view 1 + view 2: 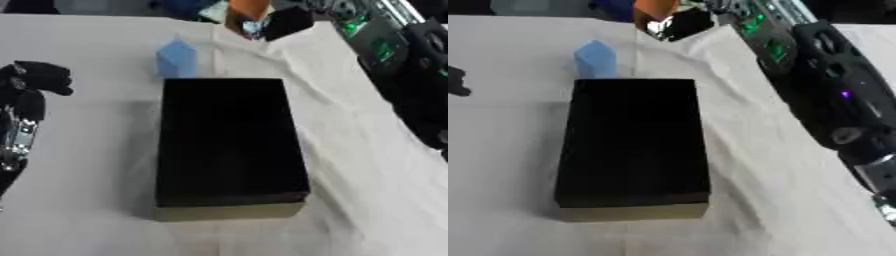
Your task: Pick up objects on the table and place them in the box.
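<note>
Blue block (178, 57) stood upright on the white cloth (367, 165), just beyond the far end of the black box (229, 142). Judged light and stiff, best pinched across its flat sides. Right hand (677, 24) was at the far edge by an orange object (654, 7); grip couldn't be told. Left hand (33, 82), fingers curled and empty, showed fully only in the left eye view; right eye view caught a sliver, but more of the right arm

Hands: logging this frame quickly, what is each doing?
Left hand: fingers curled, holding nothing.
Right hand: closed on an orange object, beyond the box.
</note>
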Robot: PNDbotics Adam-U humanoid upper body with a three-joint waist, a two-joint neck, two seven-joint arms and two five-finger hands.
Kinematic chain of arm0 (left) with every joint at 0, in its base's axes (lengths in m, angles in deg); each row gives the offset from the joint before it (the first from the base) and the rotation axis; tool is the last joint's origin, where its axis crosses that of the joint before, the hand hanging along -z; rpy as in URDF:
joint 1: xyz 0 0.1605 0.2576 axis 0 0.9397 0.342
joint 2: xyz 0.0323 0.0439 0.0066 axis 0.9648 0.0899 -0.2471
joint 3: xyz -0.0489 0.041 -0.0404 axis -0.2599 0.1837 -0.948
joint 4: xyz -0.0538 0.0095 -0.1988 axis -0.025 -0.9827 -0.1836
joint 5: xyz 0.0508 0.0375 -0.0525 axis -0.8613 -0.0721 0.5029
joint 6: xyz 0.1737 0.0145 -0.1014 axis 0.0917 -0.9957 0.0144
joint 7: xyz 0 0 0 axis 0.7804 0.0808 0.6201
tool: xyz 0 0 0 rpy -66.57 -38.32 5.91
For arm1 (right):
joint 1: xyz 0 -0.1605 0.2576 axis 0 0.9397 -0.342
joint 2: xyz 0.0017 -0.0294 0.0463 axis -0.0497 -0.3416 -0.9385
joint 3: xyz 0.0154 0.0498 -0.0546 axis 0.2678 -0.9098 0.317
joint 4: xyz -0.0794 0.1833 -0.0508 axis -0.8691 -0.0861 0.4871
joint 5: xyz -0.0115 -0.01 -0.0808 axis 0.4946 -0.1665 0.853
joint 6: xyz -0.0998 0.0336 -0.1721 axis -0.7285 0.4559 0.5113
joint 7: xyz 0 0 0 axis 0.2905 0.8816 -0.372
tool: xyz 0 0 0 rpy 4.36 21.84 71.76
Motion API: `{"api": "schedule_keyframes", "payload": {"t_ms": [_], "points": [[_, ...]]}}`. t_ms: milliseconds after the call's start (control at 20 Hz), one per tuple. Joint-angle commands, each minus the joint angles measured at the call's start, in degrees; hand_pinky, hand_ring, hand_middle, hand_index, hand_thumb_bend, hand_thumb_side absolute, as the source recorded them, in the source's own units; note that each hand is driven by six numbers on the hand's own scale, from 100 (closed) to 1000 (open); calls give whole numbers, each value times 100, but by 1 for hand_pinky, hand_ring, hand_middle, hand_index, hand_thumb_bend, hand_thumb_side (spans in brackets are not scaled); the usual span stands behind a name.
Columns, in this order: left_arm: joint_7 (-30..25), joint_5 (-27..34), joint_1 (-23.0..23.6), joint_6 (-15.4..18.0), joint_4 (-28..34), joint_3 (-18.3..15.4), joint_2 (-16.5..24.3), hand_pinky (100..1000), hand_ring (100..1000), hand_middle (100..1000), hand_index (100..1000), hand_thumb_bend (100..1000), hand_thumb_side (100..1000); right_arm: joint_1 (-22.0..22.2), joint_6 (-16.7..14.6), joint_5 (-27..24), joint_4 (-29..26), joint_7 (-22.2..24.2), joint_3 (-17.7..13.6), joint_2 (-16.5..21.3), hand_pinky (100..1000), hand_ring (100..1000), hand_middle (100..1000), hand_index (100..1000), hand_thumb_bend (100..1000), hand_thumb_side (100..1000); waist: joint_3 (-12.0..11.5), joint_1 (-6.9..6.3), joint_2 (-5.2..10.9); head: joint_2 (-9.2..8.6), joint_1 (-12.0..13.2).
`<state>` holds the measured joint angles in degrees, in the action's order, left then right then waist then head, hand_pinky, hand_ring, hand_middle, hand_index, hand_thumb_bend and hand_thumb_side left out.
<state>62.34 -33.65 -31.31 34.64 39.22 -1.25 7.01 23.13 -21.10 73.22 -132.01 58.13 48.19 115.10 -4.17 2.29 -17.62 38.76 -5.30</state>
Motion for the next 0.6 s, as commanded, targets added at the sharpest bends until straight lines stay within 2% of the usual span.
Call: {"api": "schedule_keyframes", "payload": {"t_ms": [50,250,600], "points": [[17,-4,-47,10,80,-46,138,764,634,692,718,100,967,21,-204,-296,-525,243,315,297,791,756,581,786,100,784,36,-32,148,45,49],[27,-8,-44,8,80,-52,139,764,634,692,718,100,967,133,-38,-630,-1068,484,448,463,782,743,587,795,100,800,71,-40,149,42,64],[23,-1,-22,-7,80,-45,121,763,634,692,718,100,967,763,505,-1199,-1900,885,685,520,777,743,597,795,100,821,102,-56,193,84,42]]}}
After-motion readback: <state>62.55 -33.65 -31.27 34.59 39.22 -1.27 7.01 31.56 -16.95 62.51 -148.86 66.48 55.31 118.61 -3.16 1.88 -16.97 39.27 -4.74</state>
